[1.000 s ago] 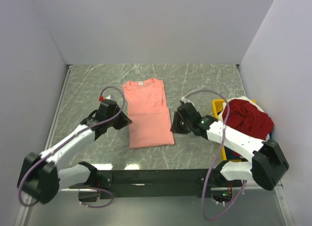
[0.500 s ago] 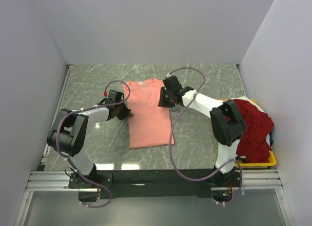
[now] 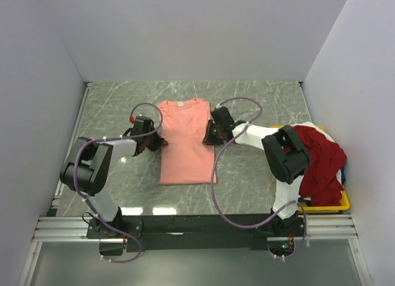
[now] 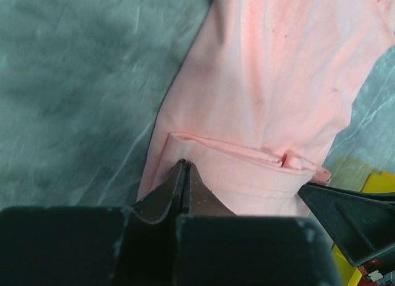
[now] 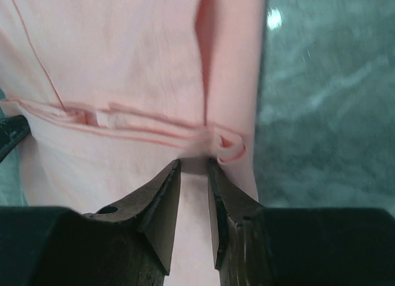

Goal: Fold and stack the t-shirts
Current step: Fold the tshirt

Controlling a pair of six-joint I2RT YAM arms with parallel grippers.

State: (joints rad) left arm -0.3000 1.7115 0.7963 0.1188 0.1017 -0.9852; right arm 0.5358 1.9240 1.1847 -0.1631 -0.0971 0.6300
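Note:
The salmon-pink t-shirt (image 3: 185, 144) lies flat mid-table, collar at the far end and sides folded in. My left gripper (image 3: 162, 143) sits at its left edge; in the left wrist view (image 4: 184, 165) the jaws are closed tight on the pink cloth (image 4: 278, 82). My right gripper (image 3: 207, 136) sits at its right edge; in the right wrist view (image 5: 193, 165) the jaws stand narrowly apart with pink cloth (image 5: 123, 63) between them, just short of a folded hem. The deep red t-shirt (image 3: 318, 156) is heaped at the right with bits of white and dark blue cloth.
A yellow bin (image 3: 327, 206) holds the red heap at the right edge of the grey marble table (image 3: 111, 107). White walls close in the back and both sides. The arm bases stand at the near rail.
Both grippers have slid toward the far edge along the pink shirt's sides. The shirt has shifted a little left and looks narrower and straighter.

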